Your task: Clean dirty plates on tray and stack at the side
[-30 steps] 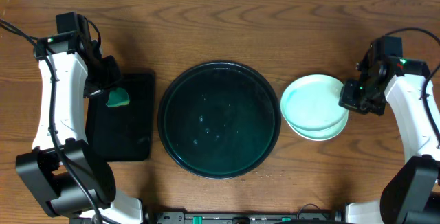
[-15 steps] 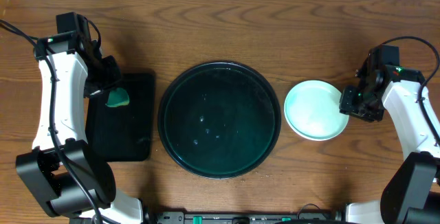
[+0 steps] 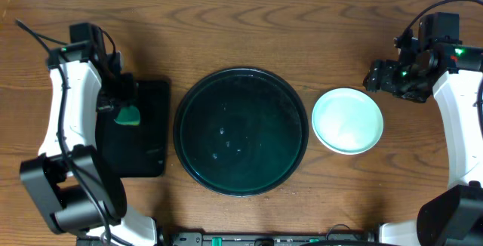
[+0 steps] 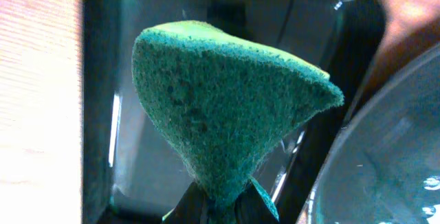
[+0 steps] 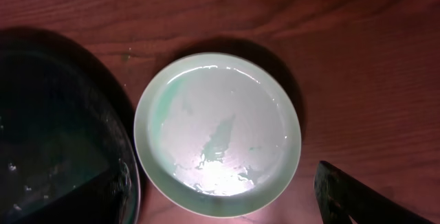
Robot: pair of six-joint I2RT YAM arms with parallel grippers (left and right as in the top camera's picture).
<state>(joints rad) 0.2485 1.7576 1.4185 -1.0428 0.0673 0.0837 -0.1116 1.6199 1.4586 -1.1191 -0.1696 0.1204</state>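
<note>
One wood-grain table (image 3: pixel 241 19); left end effector (image 4: pixel 221 209) tight on green sponge (image 4: pixel 227 107); right end effector (image 3: pixel 374 76), open and empty; plates (image 3: pixel 348 120) beside tray (image 3: pixel 241 163).

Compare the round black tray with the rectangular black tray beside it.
The round tray is wider than the rectangular tray. The round tray sits mid-table; the rectangular tray lies to its left. The round tray holds only droplets; over the rectangular tray the left end effector grips a green sponge. Both are glossy black.
</note>
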